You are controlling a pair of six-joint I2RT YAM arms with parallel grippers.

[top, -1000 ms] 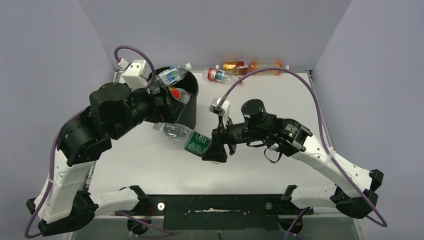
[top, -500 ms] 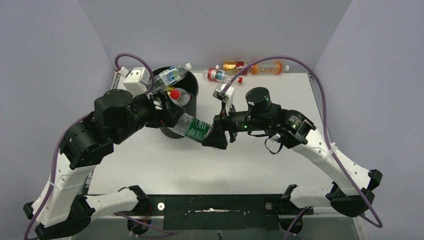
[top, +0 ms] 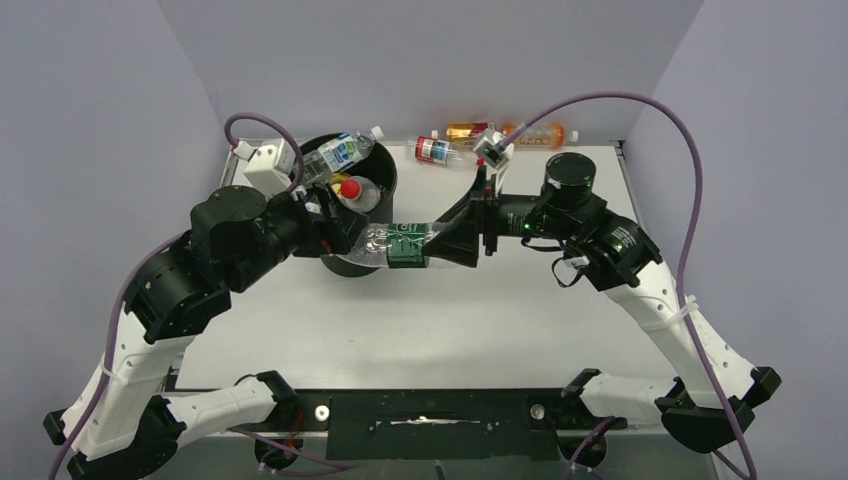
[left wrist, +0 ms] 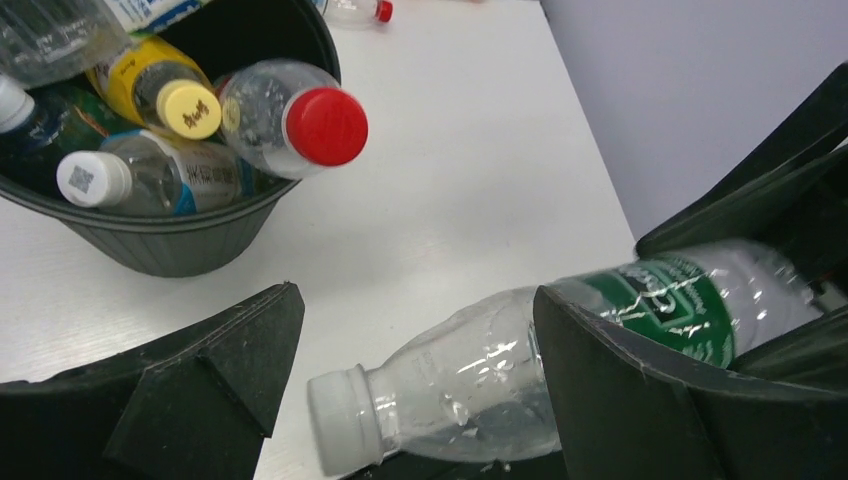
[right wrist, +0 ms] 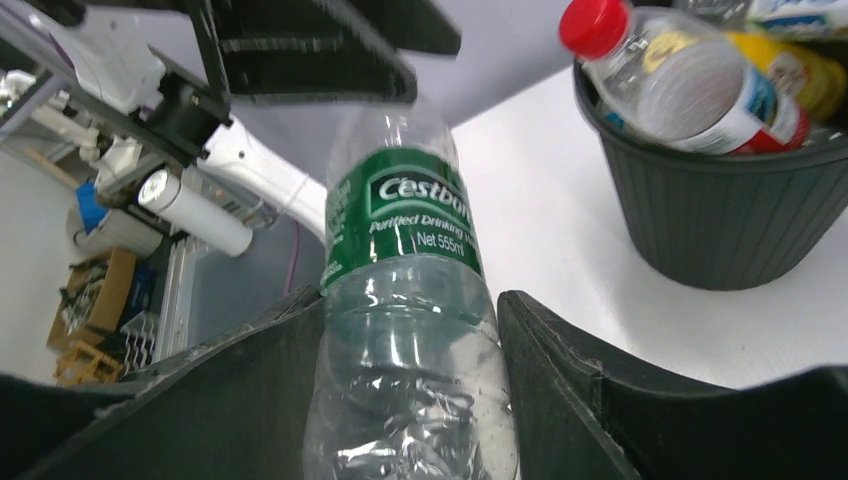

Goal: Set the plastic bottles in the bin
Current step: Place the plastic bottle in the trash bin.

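Right fingers [right wrist: 290, 380] clamped on the lower body of the green-label bottle [right wrist: 405, 230] — one on each side, gap set by the bottle's width. Left fingers [left wrist: 230, 360] spread wide; the bottle's white-capped neck lies between them, contact cannot be told. Bottle roughly level above the desk [top: 450, 320], just beside the outer wall of the bin [top: 386, 205], not inside it. Bin already crowded with bottles, red-capped one [top: 350, 188] on top. Versus half a second ago — right arm swung toward the far side, bottle less tilted, left arm barely shifted.
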